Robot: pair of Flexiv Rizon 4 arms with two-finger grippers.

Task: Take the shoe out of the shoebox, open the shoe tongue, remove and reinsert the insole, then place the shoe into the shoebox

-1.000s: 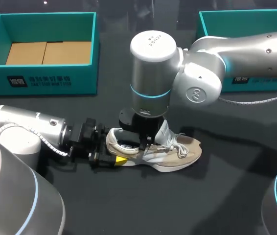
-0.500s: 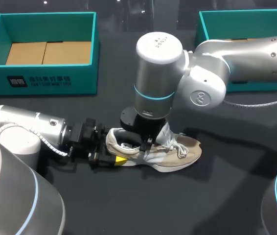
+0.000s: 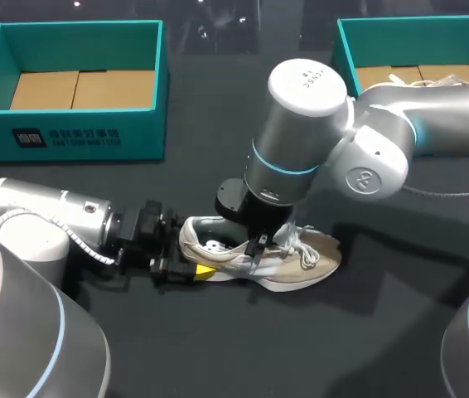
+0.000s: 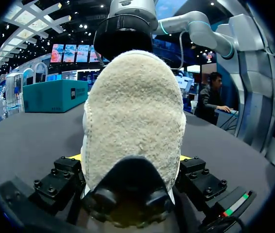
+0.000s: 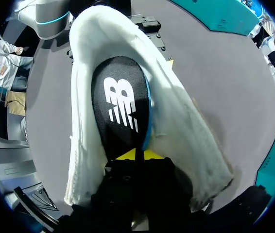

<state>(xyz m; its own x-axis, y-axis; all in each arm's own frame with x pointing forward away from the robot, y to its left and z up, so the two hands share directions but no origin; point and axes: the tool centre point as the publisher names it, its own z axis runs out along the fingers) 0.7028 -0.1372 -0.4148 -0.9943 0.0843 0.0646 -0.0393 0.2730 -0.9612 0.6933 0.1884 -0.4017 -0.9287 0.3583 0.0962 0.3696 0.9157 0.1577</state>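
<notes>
The right jaws pinch the tongue of the sneaker [image 3: 301, 264]. The left jaws clamp its heel and pin it to the bench [image 3: 218, 356] (the teal shoebox [image 3: 77, 137] is well apart). I'd peel the insole up slowly, heel first, without tugging against that clamp.

Beige/wht shoe [image 3: 305, 264], blk insole [image 5: 120, 97], teal shoebox [image 3: 145, 133]

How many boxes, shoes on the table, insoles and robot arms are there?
Teal boxes: 2
Shoe on the table: 1
Insole: 1
Robot arms: 2
Total: 6
</notes>
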